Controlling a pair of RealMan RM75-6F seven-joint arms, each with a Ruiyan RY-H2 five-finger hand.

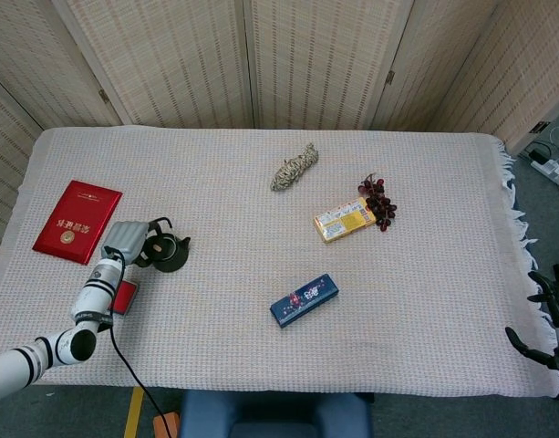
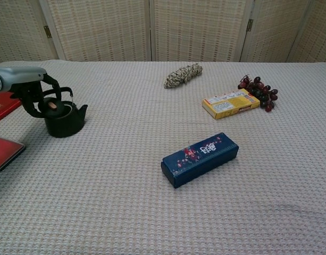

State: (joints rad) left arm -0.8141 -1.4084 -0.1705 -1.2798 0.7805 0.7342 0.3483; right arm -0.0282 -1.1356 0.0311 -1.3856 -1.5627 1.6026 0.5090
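Left hand (image 2: 25,85) is at the teapot (image 2: 61,118), near the desk's (image 1: 261,347) left edge, between the red booklet (image 1: 77,220) and the small red box (image 1: 124,297). Fingers (image 2: 39,94) curl around the wire handle and lid knob; whether they're actually clamped I can't tell. Pot sits flat on the desk, spout facing right. Looks like the step of placing the lid on the pot. Next move calls for seating the lid on the pot, then letting go of the knob. Right hand (image 1: 545,319) hangs off the desk's right edge, fingers spread, holding nothing.
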